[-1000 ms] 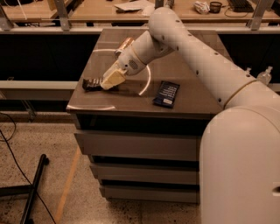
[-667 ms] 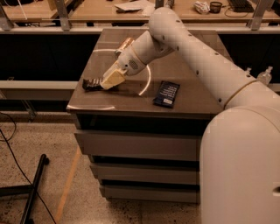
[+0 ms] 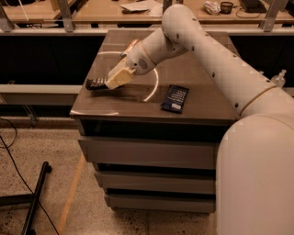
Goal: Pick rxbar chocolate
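The rxbar chocolate (image 3: pixel 93 84) is a slim black bar at the left edge of the brown cabinet top (image 3: pixel 197 78). My gripper (image 3: pixel 109 83) reaches down from the right and is shut on the bar's right end. The bar sticks out to the left of the pale fingers (image 3: pixel 117 77) and sits just above the surface, with a shadow under it. My white arm (image 3: pixel 206 50) runs back to the right across the top.
A dark blue bar wrapper (image 3: pixel 175 98) lies flat near the front of the cabinet top, right of the gripper. The cabinet has drawers (image 3: pixel 147 153) below. A long desk (image 3: pixel 105 11) with clutter stands behind. A black stand leg (image 3: pixel 34 197) and cables lie on the floor at the left.
The gripper and the black bar have risen very slightly off the cabinet top. The dark blue bar has not moved.
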